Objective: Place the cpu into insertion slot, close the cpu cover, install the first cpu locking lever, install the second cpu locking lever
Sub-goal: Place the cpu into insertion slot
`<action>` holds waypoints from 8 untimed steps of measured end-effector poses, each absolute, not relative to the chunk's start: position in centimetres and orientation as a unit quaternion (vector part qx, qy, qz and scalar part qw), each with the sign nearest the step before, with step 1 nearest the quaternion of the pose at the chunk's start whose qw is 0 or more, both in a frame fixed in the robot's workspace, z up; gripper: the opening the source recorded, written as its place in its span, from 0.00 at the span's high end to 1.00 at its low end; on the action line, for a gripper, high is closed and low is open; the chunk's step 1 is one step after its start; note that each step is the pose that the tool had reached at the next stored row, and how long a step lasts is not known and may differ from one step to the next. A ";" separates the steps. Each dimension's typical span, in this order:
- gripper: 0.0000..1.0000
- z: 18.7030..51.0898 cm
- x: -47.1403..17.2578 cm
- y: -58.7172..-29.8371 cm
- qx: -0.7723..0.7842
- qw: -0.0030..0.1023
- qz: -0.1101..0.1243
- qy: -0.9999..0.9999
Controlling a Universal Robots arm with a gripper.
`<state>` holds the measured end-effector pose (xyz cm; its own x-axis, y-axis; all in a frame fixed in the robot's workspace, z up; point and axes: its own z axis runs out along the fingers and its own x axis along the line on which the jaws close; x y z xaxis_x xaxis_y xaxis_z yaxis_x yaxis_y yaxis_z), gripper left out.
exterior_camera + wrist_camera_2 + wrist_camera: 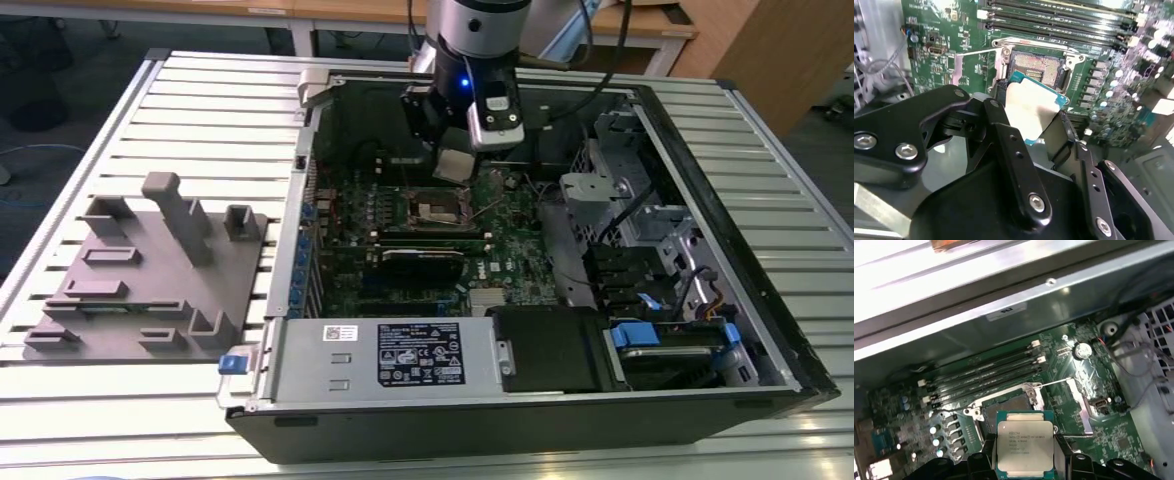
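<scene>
My gripper (pixel 458 160) hangs inside the open computer case, shut on the cpu (pixel 454 166), a small square chip with a silver-grey top. In both wrist views the cpu (pixel 1031 107) (pixel 1024 445) sits between black fingers (pixel 1004 130), tilted and held just above the insertion slot (pixel 1035 67) (pixel 1004 412), not touching it. The insertion slot (pixel 439 208) lies open on the green board with its tan contact field showing. The cpu cover (pixel 1079 407) is swung open beside the slot. A thin wire locking lever (pixel 1054 382) stands raised near it.
A silver-grey power supply box (pixel 400 355) fills the case's near end. A black card (pixel 424 258) lies just below the socket, and drive cages (pixel 641 230) line the exterior view's right. A grey fixture tray (pixel 147 280) rests on the slatted table on the exterior view's left. Memory slots (pixel 989 372) run beside the socket.
</scene>
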<state>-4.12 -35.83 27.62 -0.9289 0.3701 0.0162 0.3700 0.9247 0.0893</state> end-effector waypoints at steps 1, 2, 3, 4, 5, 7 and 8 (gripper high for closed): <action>0.46 27.6 -4.1 -35.8 0.194 0.001 0.045 0.980; 0.46 27.6 -4.1 -35.8 0.195 0.001 0.045 0.980; 0.46 27.6 -4.1 -35.8 0.195 0.001 0.045 0.980; 0.46 27.6 -4.1 -35.8 0.195 0.001 0.046 0.980; 0.46 27.6 -4.1 -35.8 0.195 0.001 0.046 0.980; 0.46 27.6 -4.1 -35.8 0.195 0.001 0.046 0.980; 0.46 27.6 -4.1 -35.8 0.197 0.001 0.046 0.979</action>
<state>-4.12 -35.83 27.61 -0.9223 0.3861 0.0161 0.3859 0.9182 0.0895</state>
